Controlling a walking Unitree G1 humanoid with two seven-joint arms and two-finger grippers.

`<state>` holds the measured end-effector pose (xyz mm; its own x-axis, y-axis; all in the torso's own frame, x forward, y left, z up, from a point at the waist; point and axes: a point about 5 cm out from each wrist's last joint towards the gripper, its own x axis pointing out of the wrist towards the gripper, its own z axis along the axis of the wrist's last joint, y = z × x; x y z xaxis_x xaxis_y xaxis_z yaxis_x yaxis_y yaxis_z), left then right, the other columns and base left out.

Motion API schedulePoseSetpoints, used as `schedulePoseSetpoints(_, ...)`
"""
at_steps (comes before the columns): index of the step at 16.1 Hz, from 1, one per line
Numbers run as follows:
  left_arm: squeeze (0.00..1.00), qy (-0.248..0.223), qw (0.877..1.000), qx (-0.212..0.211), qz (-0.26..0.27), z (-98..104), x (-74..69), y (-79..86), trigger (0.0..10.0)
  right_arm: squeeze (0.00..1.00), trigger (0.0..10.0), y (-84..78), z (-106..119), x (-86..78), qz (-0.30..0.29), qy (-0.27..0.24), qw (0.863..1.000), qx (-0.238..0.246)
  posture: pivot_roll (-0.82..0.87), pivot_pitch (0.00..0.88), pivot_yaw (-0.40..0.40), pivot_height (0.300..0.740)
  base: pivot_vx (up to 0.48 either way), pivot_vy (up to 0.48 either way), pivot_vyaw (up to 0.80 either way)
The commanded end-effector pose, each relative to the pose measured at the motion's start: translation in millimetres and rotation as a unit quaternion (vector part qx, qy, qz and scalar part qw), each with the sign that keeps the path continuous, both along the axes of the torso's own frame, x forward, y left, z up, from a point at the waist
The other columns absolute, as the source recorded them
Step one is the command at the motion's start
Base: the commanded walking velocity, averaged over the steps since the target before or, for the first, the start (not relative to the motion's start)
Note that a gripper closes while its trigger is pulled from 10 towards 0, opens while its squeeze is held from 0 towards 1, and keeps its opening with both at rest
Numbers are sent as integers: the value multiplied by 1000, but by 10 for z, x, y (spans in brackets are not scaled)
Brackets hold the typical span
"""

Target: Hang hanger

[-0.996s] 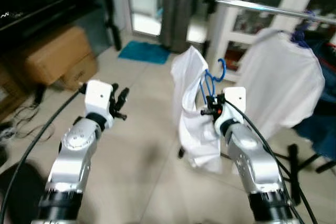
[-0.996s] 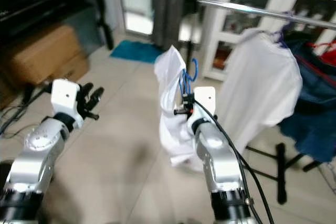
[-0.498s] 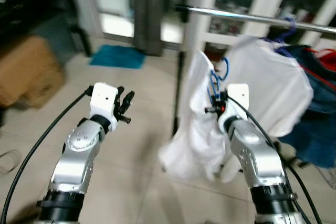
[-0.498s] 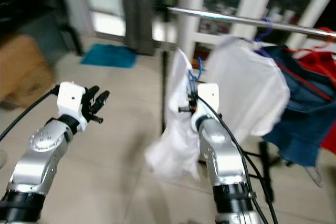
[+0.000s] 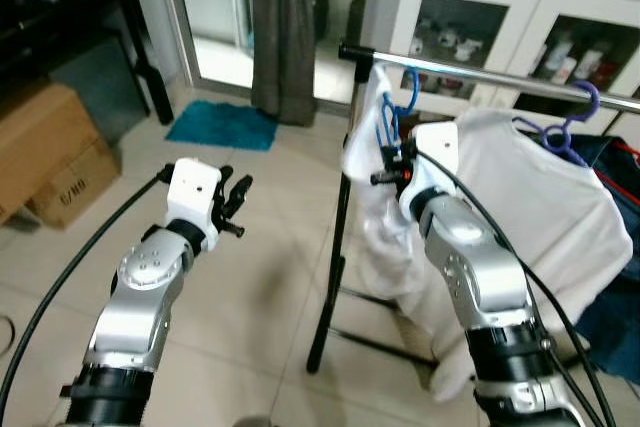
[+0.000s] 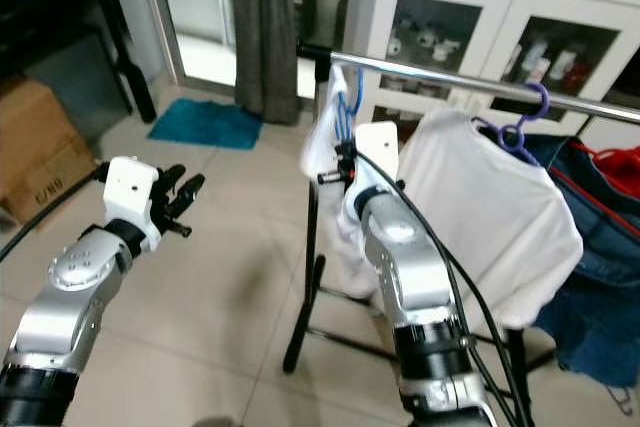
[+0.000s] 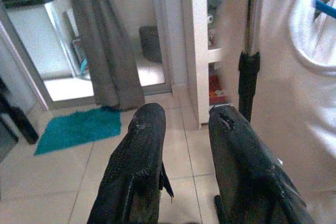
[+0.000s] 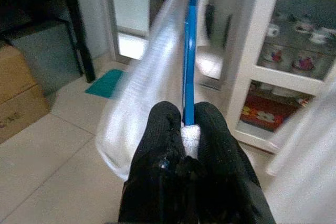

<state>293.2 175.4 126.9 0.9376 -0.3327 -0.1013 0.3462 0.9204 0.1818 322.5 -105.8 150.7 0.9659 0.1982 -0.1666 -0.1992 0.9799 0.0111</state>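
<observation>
1. The blue hanger (image 8: 189,51) carries a white garment (image 5: 372,217) and sits pinched in my right gripper (image 8: 186,124); my two black fingers (image 8: 163,129) are closed tight on its stem.
2. I hold it up at the left end of the metal clothes rail (image 5: 500,78), its hook (image 5: 410,87) right at the bar; I cannot tell whether the hook is over the rail.
3. The garment hangs down beside the rack's black upright post (image 5: 335,247).
4. Further along the rail a white T-shirt (image 5: 540,207) hangs on a purple hanger (image 5: 570,122), with a blue garment (image 6: 600,297) beyond it.
5. My left gripper (image 7: 184,129) is raised over the tiled floor (image 5: 250,287), holding nothing, fingers a little apart.
6. Behind are a white glass-door cabinet (image 5: 500,17), a grey curtain (image 5: 285,37), a teal mat (image 5: 222,125) and a cardboard box (image 5: 45,152).
</observation>
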Motion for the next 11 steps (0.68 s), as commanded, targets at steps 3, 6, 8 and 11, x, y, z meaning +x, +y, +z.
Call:
schedulePoseSetpoints(3,0,-3,997,12,-82,58,-30,-224,10000,0,10000,-72,291,89,-43,-16,999,11,63,0,-9,740,149,0,0)
schedulePoseSetpoints(6,0,-6,988,22,-152,115,-70,-337,10000,0,10000,-69,335,172,-54,2,999,11,59,0,-5,740,0,0,0)
schedulePoseSetpoints(8,0,3,980,25,-196,164,-99,-418,10000,0,10000,-84,314,262,-69,30,997,8,58,0,-7,740,0,0,0)
schedulePoseSetpoints(11,0,6,972,28,-235,240,-135,-487,10000,0,10000,-97,295,360,-78,59,995,2,60,0,-9,740,0,0,0)
